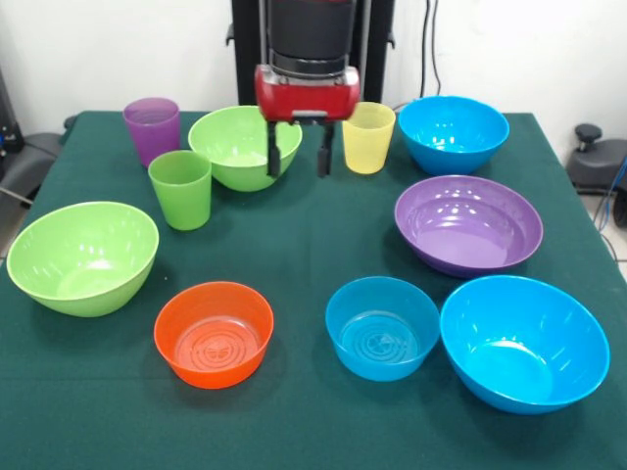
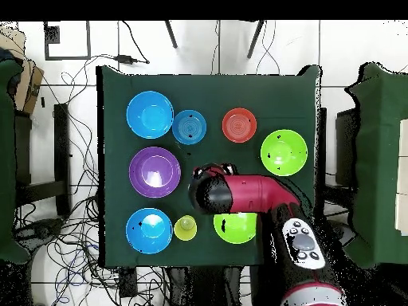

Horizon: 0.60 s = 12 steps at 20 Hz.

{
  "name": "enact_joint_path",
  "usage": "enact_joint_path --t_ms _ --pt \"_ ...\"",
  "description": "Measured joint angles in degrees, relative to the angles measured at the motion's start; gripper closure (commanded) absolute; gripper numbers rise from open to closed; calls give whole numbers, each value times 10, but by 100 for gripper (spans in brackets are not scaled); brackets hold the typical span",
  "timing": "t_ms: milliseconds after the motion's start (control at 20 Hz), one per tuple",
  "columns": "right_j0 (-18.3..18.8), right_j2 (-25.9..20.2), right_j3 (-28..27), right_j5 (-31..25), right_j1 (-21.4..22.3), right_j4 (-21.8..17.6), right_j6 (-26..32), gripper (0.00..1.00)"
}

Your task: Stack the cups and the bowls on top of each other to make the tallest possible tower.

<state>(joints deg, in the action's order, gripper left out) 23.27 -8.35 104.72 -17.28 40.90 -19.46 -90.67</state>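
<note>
Tool [image 1: 296, 155] hangs open and empty above the desk [image 1: 294, 245], between far lime green bowl [image 1: 243, 147] on its left and yellow cup [image 1: 368, 137] on its right. Green cup [image 1: 181, 189] and purple cup [image 1: 152, 129] stand farther left; no tower is begun yet.

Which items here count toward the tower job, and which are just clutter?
Job:
purple cup
green cup
yellow cup
two green bowls
two big blue bowls
small blue bowl
orange bowl
purple bowl
open gripper

Nothing is stacked yet.

Clutter:
floor cables
</note>
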Motion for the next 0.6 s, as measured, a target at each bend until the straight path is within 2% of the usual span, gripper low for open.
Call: enact_joint_path --t_ms 350,600 --pt "-31 8 -19 0 -26 20 -5 0" --pt "-65 35 -33 -1 -38 56 -30 0"
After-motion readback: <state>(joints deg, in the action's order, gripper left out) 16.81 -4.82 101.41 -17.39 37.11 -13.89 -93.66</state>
